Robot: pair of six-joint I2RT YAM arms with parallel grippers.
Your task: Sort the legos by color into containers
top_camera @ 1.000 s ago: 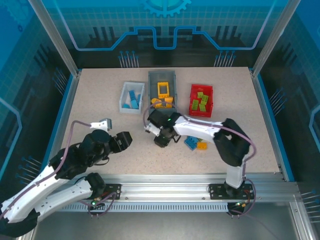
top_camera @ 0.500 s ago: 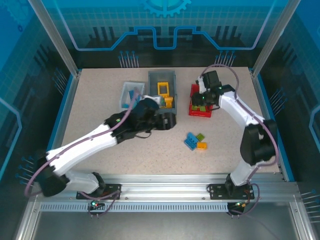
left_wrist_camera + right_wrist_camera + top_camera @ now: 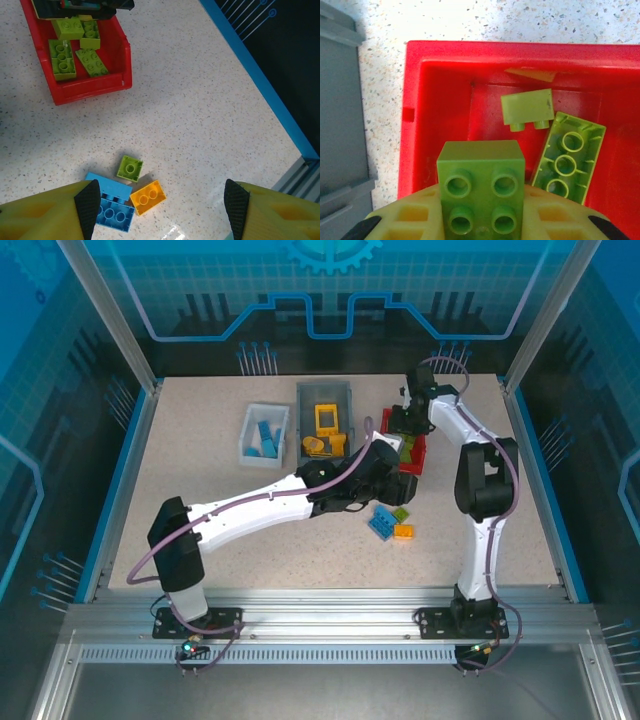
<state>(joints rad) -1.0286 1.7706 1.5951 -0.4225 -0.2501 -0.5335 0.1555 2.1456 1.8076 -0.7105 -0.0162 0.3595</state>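
Risk first: my right claw [image 3: 482,225] is clenched on a lime brick [image 3: 481,195], studs facing the wrist camera, over the red bin [image 3: 435,110] by the bench's far edge, right of centre. The brick hangs toward the wall nearest the grey bin [image 3: 340,100]. If I let go off-centre it could clip that rim, or bounce off the limes already inside and hop out. My left claw [image 3: 161,207] is released, jaws wide, hovering over the last loose trio mid-bench, nearer the near edge. The blue brick [image 3: 114,215] touches the orange one [image 3: 147,197], and the small green one [image 3: 130,168] is just beside them. Closing on that bunch could catch two colours or squirt one away. My left wrist also sits near the red bin, so a careless swing could knock my arms together.
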